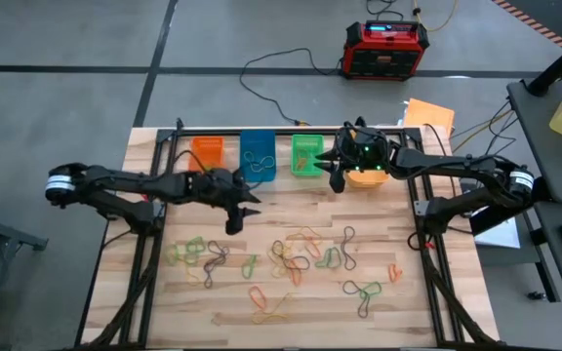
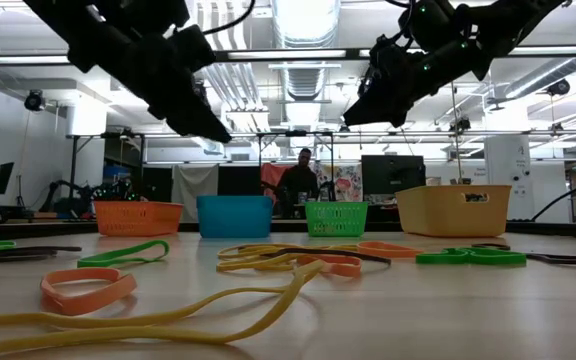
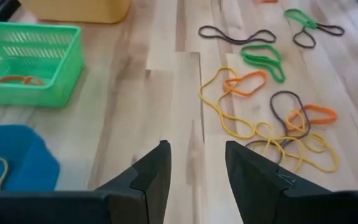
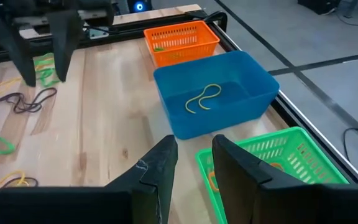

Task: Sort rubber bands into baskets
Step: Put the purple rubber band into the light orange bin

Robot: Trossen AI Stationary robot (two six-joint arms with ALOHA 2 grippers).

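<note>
Red-and-black box [image 1: 386,49] on floor beyond table [image 1: 248,316]

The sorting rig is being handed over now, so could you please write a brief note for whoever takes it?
Left gripper: open, empty, raised above bare table in front of the blue basket.
Right gripper: mostly closed, empty, raised by the green basket.
Done: one yellow band lies in the blue basket; an orange band lies in the green one; something green lies in the orange basket.
Left: most rubber bands are still scattered on the table. The yellow-orange basket contents cannot be seen.
</note>
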